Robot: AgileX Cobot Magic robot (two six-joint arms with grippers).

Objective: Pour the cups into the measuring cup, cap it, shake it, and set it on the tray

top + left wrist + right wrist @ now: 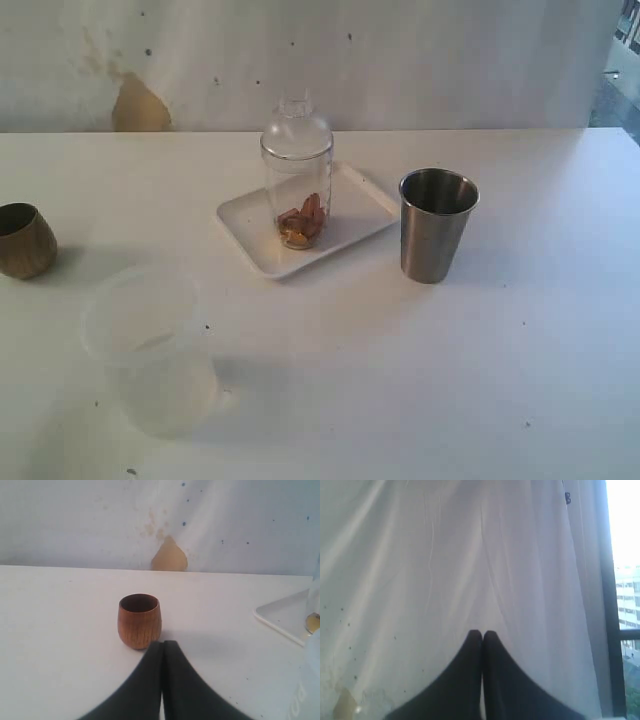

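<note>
The clear measuring cup (pixel 297 195) stands upright on the white tray (pixel 352 203), with a clear dome cap (pixel 296 128) on top and brown-orange pieces at its bottom. To the tray's right stands the steel tumbler (pixel 436 224), upright. The brown wooden cup (pixel 24 240) sits at the far left edge; in the left wrist view the wooden cup (pixel 139 621) is just beyond my left gripper (pixel 163 644), which is shut and empty. My right gripper (pixel 482 633) is shut, empty, and faces the white curtain. Neither arm shows in the exterior view.
A frosted milky-white cup (pixel 150 350) stands near the front left of the white table (pixel 450 370). A white curtain with a tan stain (pixel 138 105) hangs behind the table. A tray corner (pixel 280 617) shows in the left wrist view.
</note>
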